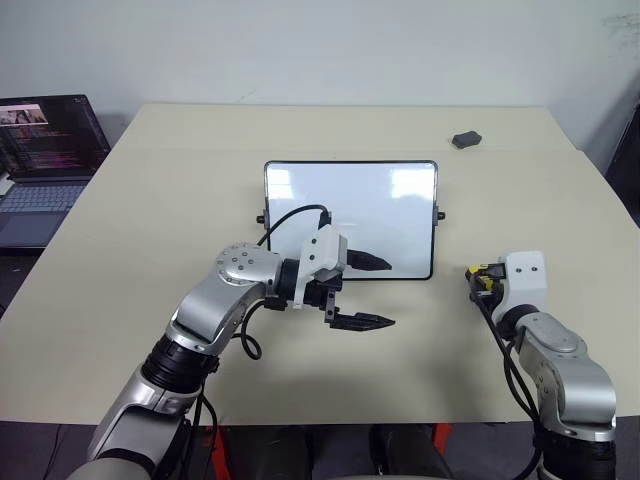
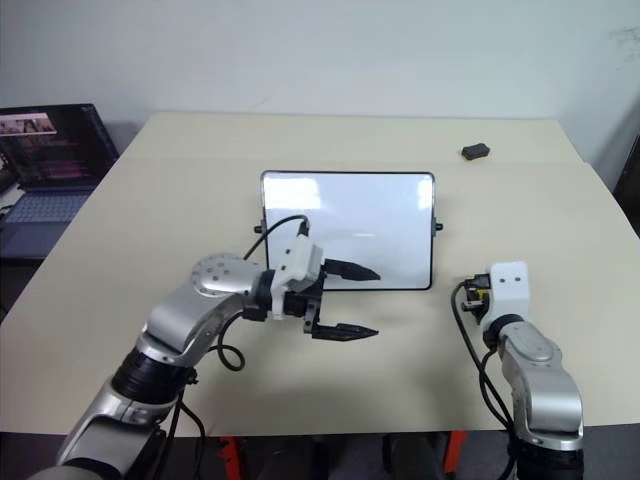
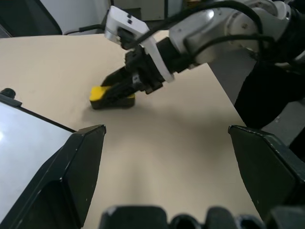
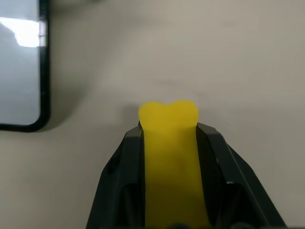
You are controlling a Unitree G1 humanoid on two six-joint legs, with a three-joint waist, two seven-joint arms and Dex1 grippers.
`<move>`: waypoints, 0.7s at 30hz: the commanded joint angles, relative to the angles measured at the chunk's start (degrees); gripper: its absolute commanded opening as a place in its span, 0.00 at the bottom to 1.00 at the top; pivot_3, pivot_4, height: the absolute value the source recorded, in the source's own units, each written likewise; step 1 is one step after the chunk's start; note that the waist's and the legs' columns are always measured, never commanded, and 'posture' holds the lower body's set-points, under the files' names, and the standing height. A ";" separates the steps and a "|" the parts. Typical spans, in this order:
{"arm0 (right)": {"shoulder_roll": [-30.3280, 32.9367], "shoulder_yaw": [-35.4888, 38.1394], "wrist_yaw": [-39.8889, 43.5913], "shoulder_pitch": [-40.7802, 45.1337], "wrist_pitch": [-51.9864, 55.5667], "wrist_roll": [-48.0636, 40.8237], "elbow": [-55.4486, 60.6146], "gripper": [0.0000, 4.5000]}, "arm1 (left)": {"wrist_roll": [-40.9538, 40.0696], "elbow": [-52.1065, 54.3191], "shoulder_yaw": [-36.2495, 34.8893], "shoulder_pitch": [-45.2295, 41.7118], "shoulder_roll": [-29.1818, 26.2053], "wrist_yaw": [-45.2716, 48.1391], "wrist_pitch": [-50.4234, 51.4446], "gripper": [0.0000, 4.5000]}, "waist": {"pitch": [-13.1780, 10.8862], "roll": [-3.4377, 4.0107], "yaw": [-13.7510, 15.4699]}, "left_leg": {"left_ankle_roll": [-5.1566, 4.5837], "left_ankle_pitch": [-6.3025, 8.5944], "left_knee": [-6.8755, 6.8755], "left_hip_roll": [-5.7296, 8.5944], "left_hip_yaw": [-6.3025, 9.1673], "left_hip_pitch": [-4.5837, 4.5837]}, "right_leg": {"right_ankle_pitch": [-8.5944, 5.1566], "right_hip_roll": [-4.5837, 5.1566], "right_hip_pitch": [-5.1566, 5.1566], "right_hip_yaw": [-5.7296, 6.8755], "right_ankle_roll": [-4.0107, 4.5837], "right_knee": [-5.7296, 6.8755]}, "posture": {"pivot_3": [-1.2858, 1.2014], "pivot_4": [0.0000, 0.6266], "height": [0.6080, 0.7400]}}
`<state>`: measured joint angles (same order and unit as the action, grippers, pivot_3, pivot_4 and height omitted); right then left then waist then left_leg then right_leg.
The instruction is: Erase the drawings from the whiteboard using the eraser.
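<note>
Left gripper [image 1: 360, 292] blocks the whiteboard's [image 1: 350, 205] near edge. Bench [image 1: 150, 230] far-right corner apparently obstructed by a small dark lump [image 1: 466, 139].

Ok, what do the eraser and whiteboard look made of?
The eraser: yellow top looks like soft foam, since it bulges between the right tool's fingers; black base unclear. The whiteboard: glossy white surface showing glare, thin black frame, probably plastic.

Left gripper [image 1: 372, 293] spread wide; right gripper [image 4: 169, 131] clamped tight

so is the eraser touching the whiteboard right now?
No, the eraser sits clamped in the right gripper on the table, apart from the whiteboard.
</note>
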<state>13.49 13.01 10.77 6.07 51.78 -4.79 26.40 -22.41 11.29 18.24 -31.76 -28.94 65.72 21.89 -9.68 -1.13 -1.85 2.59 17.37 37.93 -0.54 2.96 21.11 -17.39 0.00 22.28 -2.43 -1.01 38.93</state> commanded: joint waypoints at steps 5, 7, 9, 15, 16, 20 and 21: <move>0.24 2.25 -0.43 1.60 -1.65 -2.47 -1.74 0.25 | 1.63 0.92 0.23 -0.22 1.03 -0.22 -1.83 1.00 | 0.00 0.00 0.00 | 0.00 0.00 0.00 0.01 -0.01 0.01 | 0.00 0.00 0.00 -0.01 0.00 0.00 | 0.52 0.24 1.00; 0.40 2.21 -0.31 1.43 -1.87 -2.68 -2.07 0.33 | 2.15 0.33 -0.25 -0.50 1.56 -1.39 -2.13 1.00 | 0.00 0.00 0.00 | 0.00 0.00 0.01 0.01 -0.01 0.01 | 0.00 0.00 0.00 -0.02 0.00 0.01 | 0.52 0.24 1.00; 0.46 2.19 -0.35 1.34 -2.02 -2.85 -2.20 0.44 | 2.39 0.08 -0.51 -0.60 1.90 -1.97 -2.18 1.00 | 0.00 0.00 0.02 | 0.00 0.00 0.01 0.00 0.01 0.01 | 0.00 0.00 0.00 0.00 0.00 0.02 | 0.52 0.24 1.00; 0.50 2.04 -0.49 1.05 -2.97 -3.41 -2.09 0.90 | 2.59 0.46 -0.77 0.51 1.92 -2.79 -2.04 1.00 | 0.00 0.00 0.01 | 0.00 0.00 0.01 0.00 0.01 0.01 | 0.00 0.00 0.00 -0.01 0.00 0.02 | 0.52 0.24 1.00; 0.46 2.05 -0.49 0.97 -3.19 -3.63 -1.74 0.98 | 2.53 0.74 -0.94 0.98 1.70 -3.06 -1.89 1.00 | 0.00 0.00 0.01 | 0.00 0.00 0.01 0.00 0.01 0.01 | 0.00 0.00 0.00 -0.01 0.00 0.02 | 0.52 0.24 1.00; -0.74 2.73 -0.68 0.61 -5.07 -5.27 1.59 0.99 | 1.38 3.46 -3.87 4.20 0.66 -6.11 0.31 1.00 | 0.00 0.01 -0.03 | 0.00 0.00 0.01 -0.02 0.01 0.00 | 0.00 0.00 0.00 -0.01 0.00 0.02 | 0.52 0.24 1.00; -1.47 2.86 -0.59 0.29 -5.57 -6.13 2.98 0.99 | 0.33 4.53 -5.82 5.41 0.24 -7.62 1.81 1.00 | 0.00 0.01 -0.07 | 0.00 0.00 0.01 -0.02 0.02 0.00 | 0.00 0.00 0.00 0.00 0.00 0.02 | 0.52 0.24 1.00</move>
<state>12.54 14.68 10.04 6.59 48.40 -9.09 25.06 -20.31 12.45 16.20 -26.82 -28.01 60.04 22.49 -9.68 -1.12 -1.92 2.59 17.37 37.93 -0.58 2.98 21.12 -17.39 0.00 22.29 -2.43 -1.01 38.96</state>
